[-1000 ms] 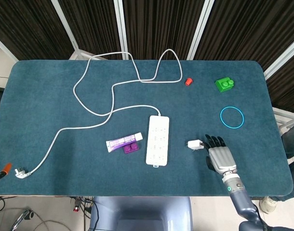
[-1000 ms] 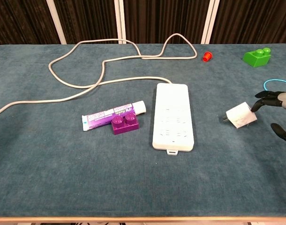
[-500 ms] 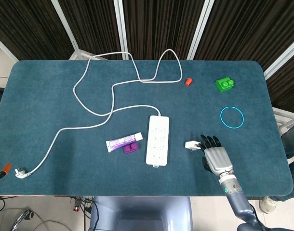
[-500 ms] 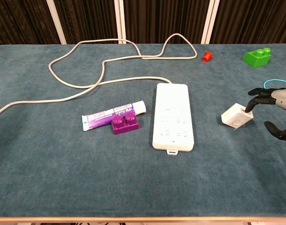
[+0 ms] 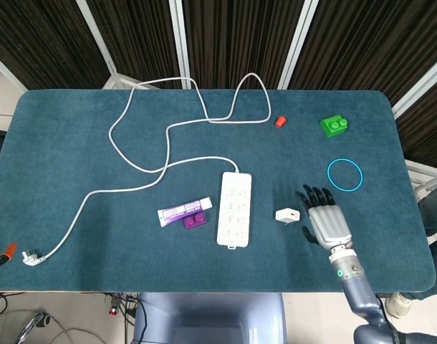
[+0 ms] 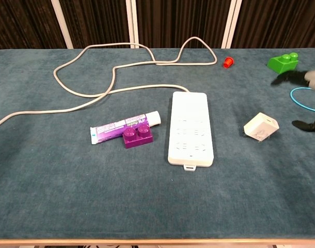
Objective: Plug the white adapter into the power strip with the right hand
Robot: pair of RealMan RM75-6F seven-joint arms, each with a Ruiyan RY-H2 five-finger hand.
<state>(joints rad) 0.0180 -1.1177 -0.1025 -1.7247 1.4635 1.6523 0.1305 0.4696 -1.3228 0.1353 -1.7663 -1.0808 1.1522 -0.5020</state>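
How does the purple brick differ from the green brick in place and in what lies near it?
The purple brick lies near the table's middle, touching the toothpaste tube, left of the power strip. The green brick lies alone at the far right, beyond the blue ring. Both are studded toy bricks resting flat.

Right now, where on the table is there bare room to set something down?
The near-left cloth, in front of the purple toothpaste tube and left of the white power strip, is bare. So is the far-left corner beyond the white cord. It is tighter between the strip, the white adapter and the right hand.
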